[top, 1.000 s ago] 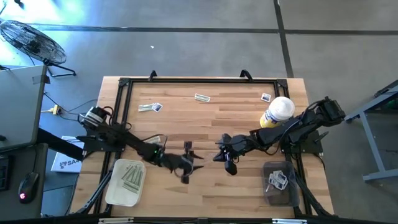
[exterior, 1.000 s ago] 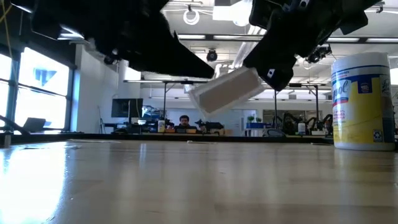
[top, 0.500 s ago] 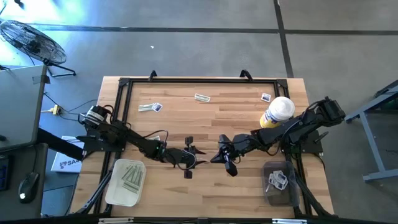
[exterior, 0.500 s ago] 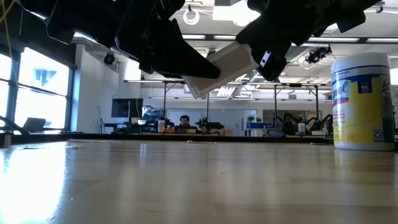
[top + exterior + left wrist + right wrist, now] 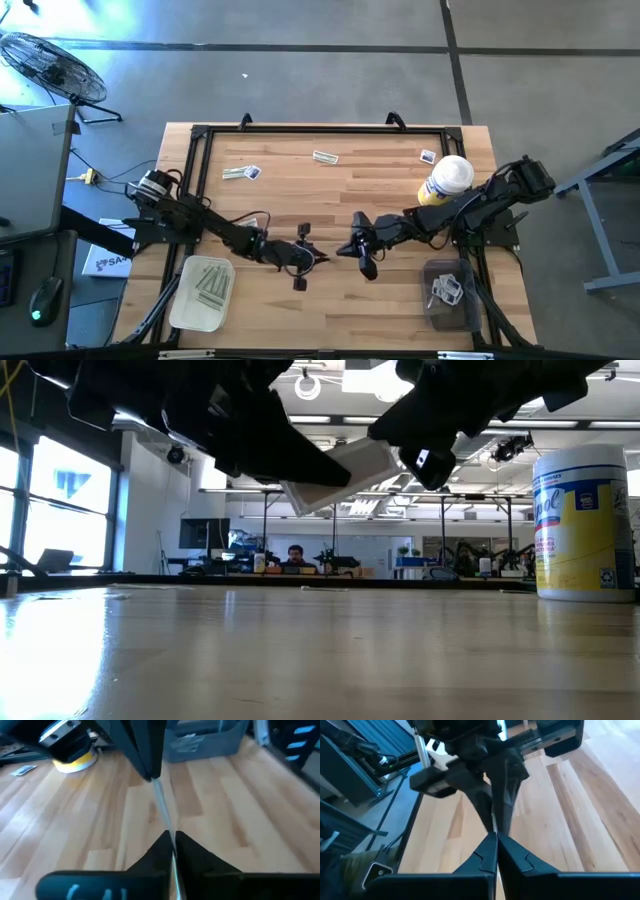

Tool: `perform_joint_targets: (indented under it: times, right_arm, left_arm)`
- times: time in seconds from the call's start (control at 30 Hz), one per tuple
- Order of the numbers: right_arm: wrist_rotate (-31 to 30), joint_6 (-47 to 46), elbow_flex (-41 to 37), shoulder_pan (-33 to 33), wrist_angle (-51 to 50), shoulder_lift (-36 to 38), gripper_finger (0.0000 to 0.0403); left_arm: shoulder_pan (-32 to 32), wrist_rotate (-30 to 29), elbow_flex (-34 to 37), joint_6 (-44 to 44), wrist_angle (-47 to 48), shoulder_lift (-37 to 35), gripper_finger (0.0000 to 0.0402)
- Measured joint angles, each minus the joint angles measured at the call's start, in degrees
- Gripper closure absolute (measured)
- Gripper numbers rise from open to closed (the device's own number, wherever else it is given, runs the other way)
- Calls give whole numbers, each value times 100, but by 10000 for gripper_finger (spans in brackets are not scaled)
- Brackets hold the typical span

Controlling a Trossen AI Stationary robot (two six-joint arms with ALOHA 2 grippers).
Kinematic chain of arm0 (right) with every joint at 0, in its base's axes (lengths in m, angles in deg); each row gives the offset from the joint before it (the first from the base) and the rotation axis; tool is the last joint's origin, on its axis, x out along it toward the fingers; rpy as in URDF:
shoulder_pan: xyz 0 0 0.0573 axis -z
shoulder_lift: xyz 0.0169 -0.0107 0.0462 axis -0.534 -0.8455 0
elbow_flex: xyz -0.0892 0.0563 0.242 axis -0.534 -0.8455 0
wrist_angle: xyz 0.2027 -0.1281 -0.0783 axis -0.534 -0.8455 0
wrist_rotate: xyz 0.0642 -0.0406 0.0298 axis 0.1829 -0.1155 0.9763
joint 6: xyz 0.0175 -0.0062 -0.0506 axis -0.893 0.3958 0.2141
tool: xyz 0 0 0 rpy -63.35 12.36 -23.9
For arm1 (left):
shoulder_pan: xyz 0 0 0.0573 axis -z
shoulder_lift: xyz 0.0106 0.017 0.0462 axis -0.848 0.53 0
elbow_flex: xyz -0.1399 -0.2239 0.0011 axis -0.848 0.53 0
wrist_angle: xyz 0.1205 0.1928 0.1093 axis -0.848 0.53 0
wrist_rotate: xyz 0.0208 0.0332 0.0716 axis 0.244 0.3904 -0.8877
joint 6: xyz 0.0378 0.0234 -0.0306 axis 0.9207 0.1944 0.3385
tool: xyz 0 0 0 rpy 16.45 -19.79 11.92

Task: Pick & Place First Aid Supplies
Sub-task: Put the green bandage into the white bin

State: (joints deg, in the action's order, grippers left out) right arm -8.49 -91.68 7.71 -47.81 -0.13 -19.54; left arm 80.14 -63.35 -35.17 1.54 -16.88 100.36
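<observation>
So the left gripper [image 5: 172, 851] just snapped its fingers shut on the packet [image 5: 335, 475] that the right gripper [image 5: 495, 845] is pinching too, mid-air over the table [image 5: 400, 300] centre. Looks like a handoff; right probably lets go next.

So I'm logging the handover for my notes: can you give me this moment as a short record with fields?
left gripper: shut on the packet, above mid-table
right gripper: shut on the packet's other end
packet: pale flat strip, held in the air between both grippers
tray: near left corner, holds strips
bin: near right corner, holds packets
loose packets: four along the far edge
yellow bottle: upright, far right
</observation>
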Motion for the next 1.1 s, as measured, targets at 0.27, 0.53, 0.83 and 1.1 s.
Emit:
perform_joint_targets:
  times: [0.27,0.53,0.83,1.1]
  right_arm:
    - [125,519,0,-83,690,328,348]
    - [23,710,0,-151,543,404,273]
    - [-452,991,0,-146,25,404,245]
    - [-778,1521,0,59,22,404,242]
  left_arm:
    - [341,-960,8,-554,1964,-783,396]
    - [1505,-1582,4,-3127,5231,-2395,400]
    - [3416,430,2,-7433,7272,-3333,401]
    - [4463,1303,2,-10211,8374,-3075,401]
